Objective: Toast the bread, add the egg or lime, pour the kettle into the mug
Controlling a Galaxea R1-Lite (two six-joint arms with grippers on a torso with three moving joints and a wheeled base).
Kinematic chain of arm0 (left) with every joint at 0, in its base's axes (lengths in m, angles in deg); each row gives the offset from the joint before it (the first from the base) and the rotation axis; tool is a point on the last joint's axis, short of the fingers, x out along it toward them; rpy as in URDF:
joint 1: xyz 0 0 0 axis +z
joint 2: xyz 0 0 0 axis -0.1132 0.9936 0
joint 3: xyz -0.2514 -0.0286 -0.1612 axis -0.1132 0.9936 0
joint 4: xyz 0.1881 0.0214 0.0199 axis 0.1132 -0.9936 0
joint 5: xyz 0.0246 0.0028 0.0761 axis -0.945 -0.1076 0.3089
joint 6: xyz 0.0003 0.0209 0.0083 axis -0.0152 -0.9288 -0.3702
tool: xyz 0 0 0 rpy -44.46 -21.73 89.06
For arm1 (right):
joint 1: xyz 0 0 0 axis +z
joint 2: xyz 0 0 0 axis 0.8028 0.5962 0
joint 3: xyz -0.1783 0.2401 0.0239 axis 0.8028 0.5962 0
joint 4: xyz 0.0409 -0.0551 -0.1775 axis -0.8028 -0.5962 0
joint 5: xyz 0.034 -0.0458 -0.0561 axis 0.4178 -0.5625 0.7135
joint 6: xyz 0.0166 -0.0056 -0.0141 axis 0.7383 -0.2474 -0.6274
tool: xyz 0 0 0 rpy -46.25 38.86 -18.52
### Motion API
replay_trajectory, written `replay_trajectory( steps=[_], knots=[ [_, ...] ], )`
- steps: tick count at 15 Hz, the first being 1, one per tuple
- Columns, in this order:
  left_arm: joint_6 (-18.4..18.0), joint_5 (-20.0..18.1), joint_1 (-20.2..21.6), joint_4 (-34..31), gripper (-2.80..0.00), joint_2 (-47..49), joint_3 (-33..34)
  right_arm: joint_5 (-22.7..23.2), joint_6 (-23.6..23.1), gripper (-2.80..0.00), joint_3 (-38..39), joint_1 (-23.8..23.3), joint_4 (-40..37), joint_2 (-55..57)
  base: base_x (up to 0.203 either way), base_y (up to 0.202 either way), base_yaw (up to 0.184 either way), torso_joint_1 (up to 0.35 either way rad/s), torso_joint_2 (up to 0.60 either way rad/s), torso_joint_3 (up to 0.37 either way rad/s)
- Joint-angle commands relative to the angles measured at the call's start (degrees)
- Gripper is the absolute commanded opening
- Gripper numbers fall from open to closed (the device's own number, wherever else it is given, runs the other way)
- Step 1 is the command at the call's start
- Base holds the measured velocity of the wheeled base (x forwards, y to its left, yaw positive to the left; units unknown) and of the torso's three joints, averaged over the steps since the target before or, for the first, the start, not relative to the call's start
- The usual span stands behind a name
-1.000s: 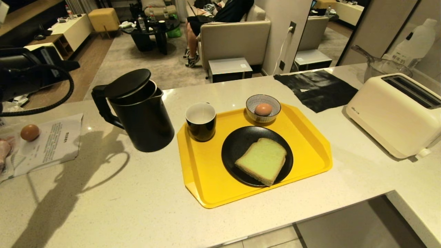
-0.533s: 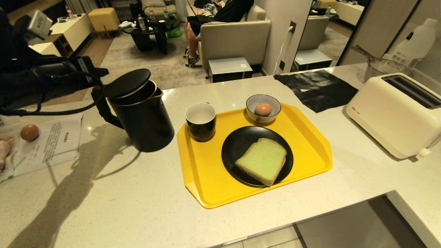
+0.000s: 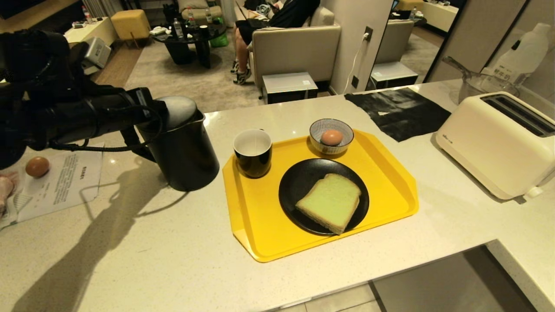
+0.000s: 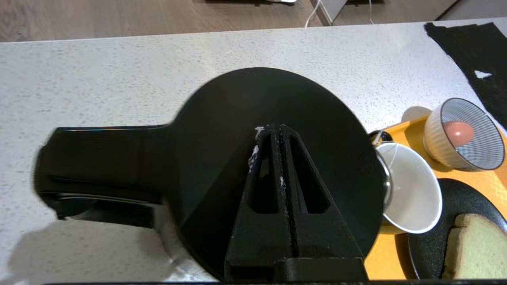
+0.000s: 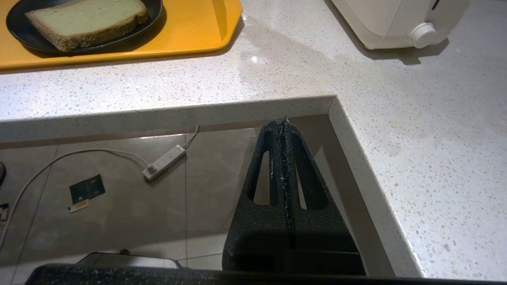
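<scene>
1. Head view: the left tool has swung in from the left onto the kettle, whose lid, tilted up a moment ago, now lies flat; the kettle stands on the bench beside the mug; bread sits untoasted.
2. Left wrist view: fingers together, on the lid, pressing it shut.
3. Right wrist view: right tool closed, parked beyond the bench edge.

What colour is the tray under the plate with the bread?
The tray is bright yellow, best seen in the head view.
</scene>
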State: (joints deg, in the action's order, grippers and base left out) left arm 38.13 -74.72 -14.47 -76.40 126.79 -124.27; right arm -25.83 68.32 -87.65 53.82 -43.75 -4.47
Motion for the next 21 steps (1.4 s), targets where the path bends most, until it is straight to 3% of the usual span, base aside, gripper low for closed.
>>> replay_trajectory(
  steps=[1,10,12,15,21],
  knots=[
    [0.2,0.0,-0.3,-0.2,-2.8,1.2,0.3,0.0,0.0,-2.8,1.5,0.0,0.1,0.1,0.0,0.0,0.0,0.0,0.0,0.0],
    [0.5,0.2,-0.4,-0.2,-2.8,1.3,2.7,0.1,0.0,-2.8,1.5,0.0,0.1,0.1,0.0,0.0,0.0,0.0,0.0,0.0],
    [0.1,1.0,-0.5,-0.1,-2.8,0.8,-1.5,0.0,0.0,-2.8,1.5,0.0,0.1,0.1,0.0,0.0,0.0,0.0,0.0,0.0],
    [-0.5,5.3,-1.4,-0.4,-2.8,-2.2,-9.6,0.0,0.0,-2.8,1.5,0.0,0.1,0.1,0.0,0.0,0.0,0.0,0.0,0.0],
    [-11.8,6.4,-0.1,-0.5,-2.8,-13.6,-10.1,0.0,0.0,-2.8,1.5,0.0,0.1,0.1,0.0,0.0,0.0,0.0,0.0,0.0]
  ],
)
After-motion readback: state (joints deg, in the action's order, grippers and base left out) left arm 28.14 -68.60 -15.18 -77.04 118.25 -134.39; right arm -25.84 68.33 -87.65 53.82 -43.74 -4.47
